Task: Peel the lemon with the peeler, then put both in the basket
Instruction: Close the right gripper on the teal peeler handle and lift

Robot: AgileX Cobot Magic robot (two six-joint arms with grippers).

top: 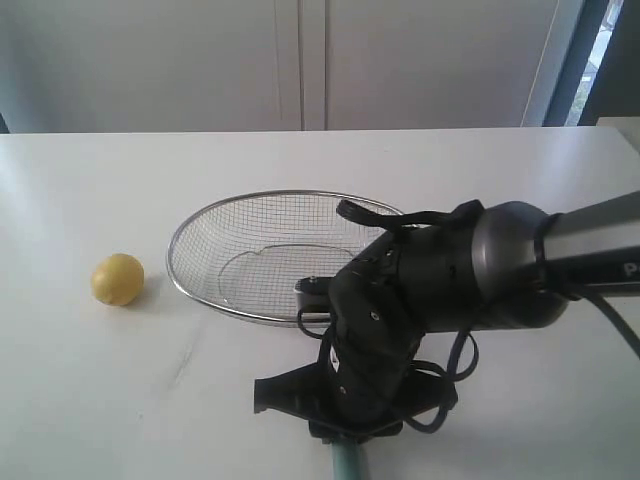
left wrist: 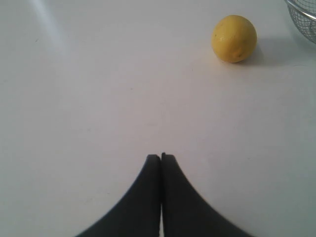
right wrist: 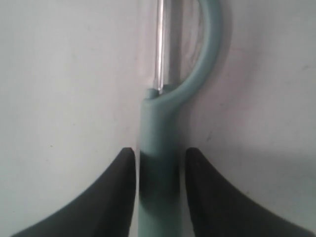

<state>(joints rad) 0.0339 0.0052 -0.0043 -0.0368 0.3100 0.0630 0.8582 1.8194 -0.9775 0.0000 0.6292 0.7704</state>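
The yellow lemon [top: 118, 279] rests on the white table, left of the wire-mesh basket [top: 200, 290]. In the left wrist view the lemon [left wrist: 234, 38] lies well ahead of my left gripper [left wrist: 161, 157], which is shut and empty; a bit of the basket's rim [left wrist: 302, 12] shows at the corner. The teal-handled peeler [right wrist: 159, 128] lies flat on the table, its metal blade [right wrist: 160, 44] pointing away. My right gripper [right wrist: 160, 154] is down over it, open, one finger on each side of the handle with thin gaps. The exterior view shows only the handle's end [top: 348, 462] under the right wrist.
The right arm's bulky dark wrist and its cables [top: 440, 290] cover the basket's near right rim. The table's front edge is close to the peeler. A pale wall and a window strip stand behind the table.
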